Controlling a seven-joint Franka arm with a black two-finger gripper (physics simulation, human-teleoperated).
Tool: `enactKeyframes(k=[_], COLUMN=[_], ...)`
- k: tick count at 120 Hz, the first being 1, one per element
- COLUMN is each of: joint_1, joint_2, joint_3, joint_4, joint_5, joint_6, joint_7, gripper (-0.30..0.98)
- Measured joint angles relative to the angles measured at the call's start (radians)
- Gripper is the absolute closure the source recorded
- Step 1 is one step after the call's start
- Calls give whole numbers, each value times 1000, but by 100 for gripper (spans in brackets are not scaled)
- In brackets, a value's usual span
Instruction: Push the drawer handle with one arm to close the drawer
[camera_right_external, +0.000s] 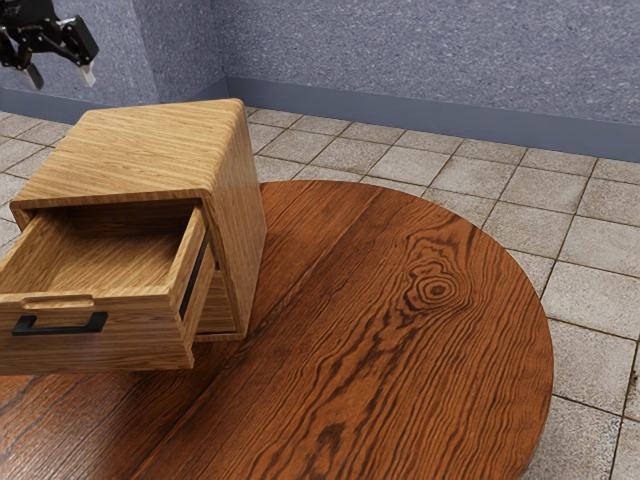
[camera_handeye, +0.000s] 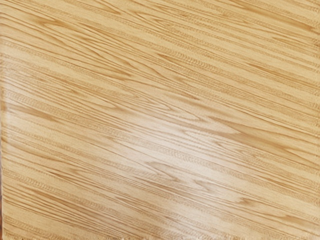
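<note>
In the exterior view's upper left corner my gripper (camera_right_external: 61, 77) stands open, its two fingertips apart with nothing between them. It hangs above and behind the wooden cabinet (camera_right_external: 135, 150), not touching it. The upper drawer (camera_right_external: 110, 345) is pulled well out toward the exterior view's lower left, and its inside looks bare. A black bar handle (camera_right_external: 60, 324) is fixed on the drawer's front, far from the gripper. In the wrist view, the cabinet's pale wooden top (camera_handeye: 160, 120) lies under my hand.
The cabinet stands on a round reddish-brown table (camera_right_external: 400, 330), whose curved edge runs along the exterior view's right. A second, lower drawer front (camera_right_external: 217, 305) is partly visible behind the open one. Floor tiles and blue-grey walls lie beyond.
</note>
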Motion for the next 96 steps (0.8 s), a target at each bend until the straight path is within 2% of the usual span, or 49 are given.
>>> enactKeyframes(k=[13,31,50,58,67,74,85,96], joint_1=[-28,-34,-13,-77,11,41,53,57], joint_2=[-7,-73,-85,-230,-543,-751,-988,-1118], joint_3=[-4,-6,-6,-29,-235,-324,-370,-379], joint_4=[6,155,121,-84,-498,-776,-1076,-1276], joint_5=[1,-1,-7,13,38,49,55,57], joint_6=[-23,-72,-92,-82,-35,-4,27,46], joint_7=[4,7,10,8,-3,-11,-26,-55], gripper=[2,2,2,2,2,2,2,2])
